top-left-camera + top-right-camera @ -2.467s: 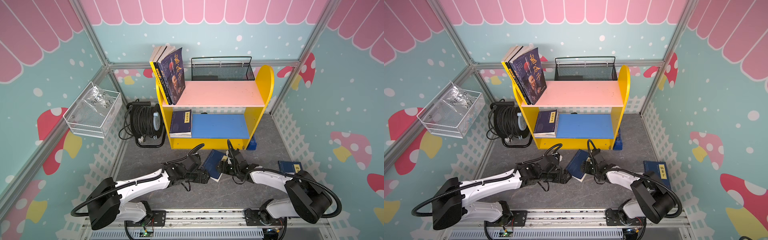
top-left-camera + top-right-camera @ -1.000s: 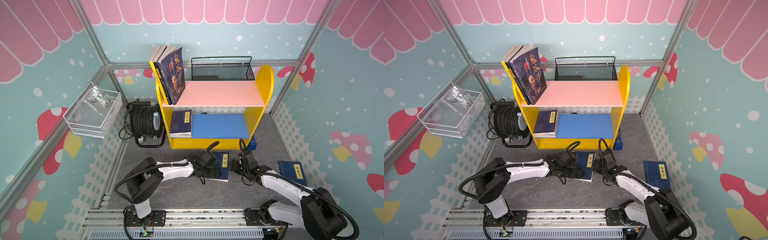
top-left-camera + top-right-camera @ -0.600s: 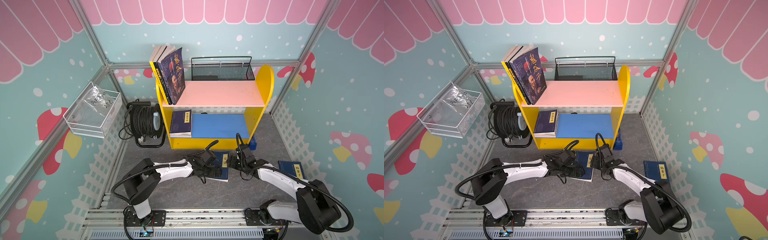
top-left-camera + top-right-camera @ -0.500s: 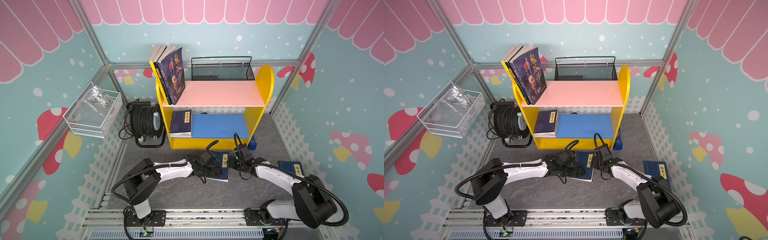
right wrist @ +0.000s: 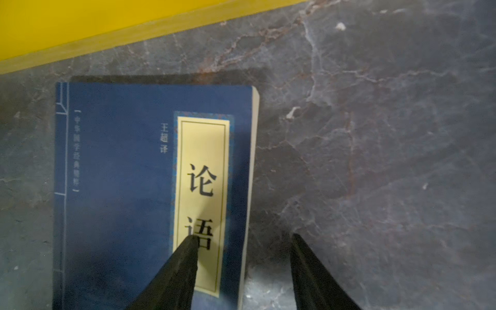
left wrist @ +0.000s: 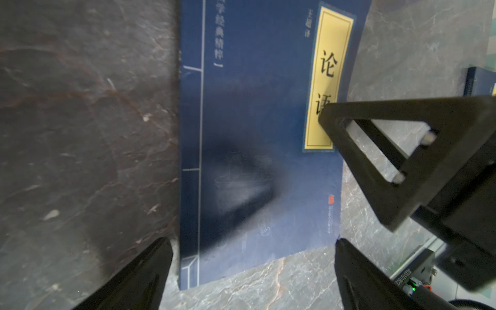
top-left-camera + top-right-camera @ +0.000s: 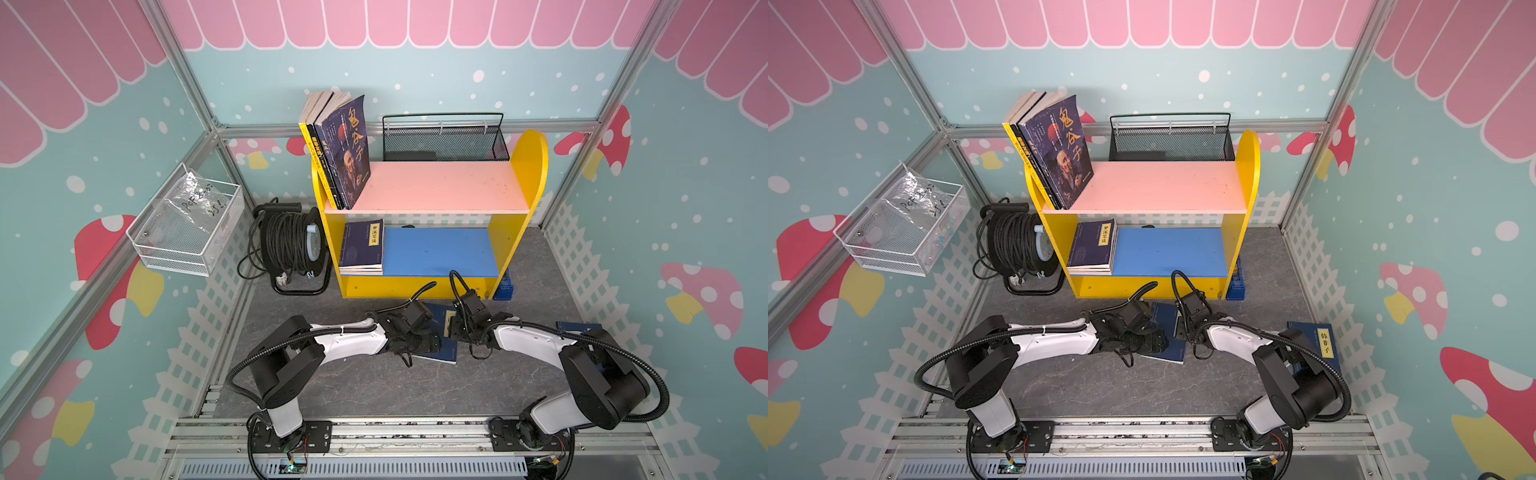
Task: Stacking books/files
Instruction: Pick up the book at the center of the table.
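A thin navy book (image 7: 441, 354) (image 7: 1169, 347) with a yellow title label lies flat on the grey floor in front of the shelf. My left gripper (image 7: 430, 347) (image 6: 252, 241) is open, its two fingers standing either side of the book's near end (image 6: 255, 107). My right gripper (image 7: 454, 332) (image 5: 243, 236) is open at the book's page edge (image 5: 120, 174), one finger over the label and the other over bare floor. More books: a navy stack (image 7: 361, 245) on the lower shelf, upright ones (image 7: 340, 149) on the top shelf, and one (image 7: 1320, 336) on the floor at right.
The yellow shelf unit (image 7: 519, 232) stands just behind the book, with a black mesh basket (image 7: 444, 141) behind its top. A black cable reel (image 7: 286, 245) sits left of it. A white wire basket (image 7: 187, 224) hangs on the left wall.
My right gripper has moved left up to the book's page edge and its jaws have narrowed. The left gripper has moved slightly and the book has stayed put over the last second.
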